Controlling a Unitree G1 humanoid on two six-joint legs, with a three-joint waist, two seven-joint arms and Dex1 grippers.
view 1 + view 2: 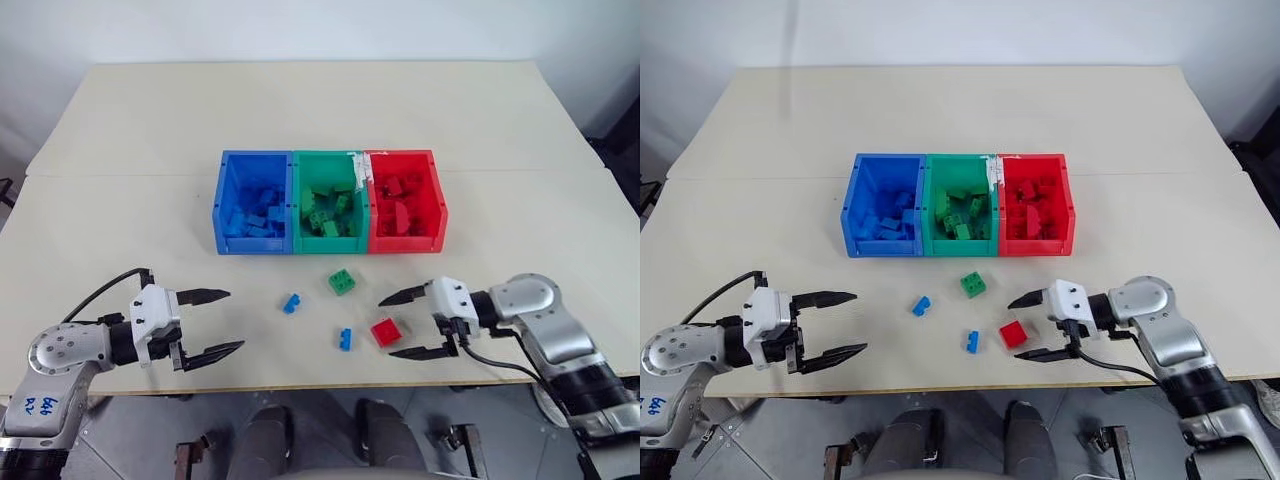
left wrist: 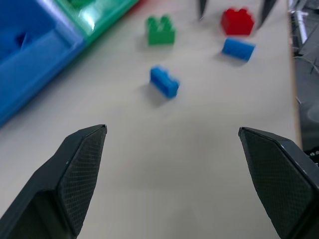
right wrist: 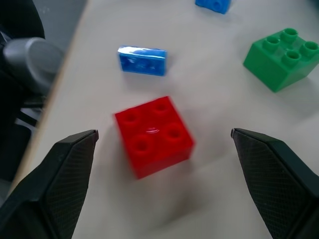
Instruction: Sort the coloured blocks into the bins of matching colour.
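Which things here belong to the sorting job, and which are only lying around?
Job:
red block
green block
two blue blocks
blue bin
green bin
red bin

Lying about:
nothing apart from the table

Four loose blocks lie on the table in front of the row of bins.

Taking the green bin [image 1: 328,205] as landmark: a green four-stud block [image 1: 342,282] sits studs-up just before it; a small blue block [image 1: 291,302] lies nearer the blue-bin side; another blue block [image 1: 345,339] and a red four-stud block [image 1: 385,331], studs up, lie farther out.
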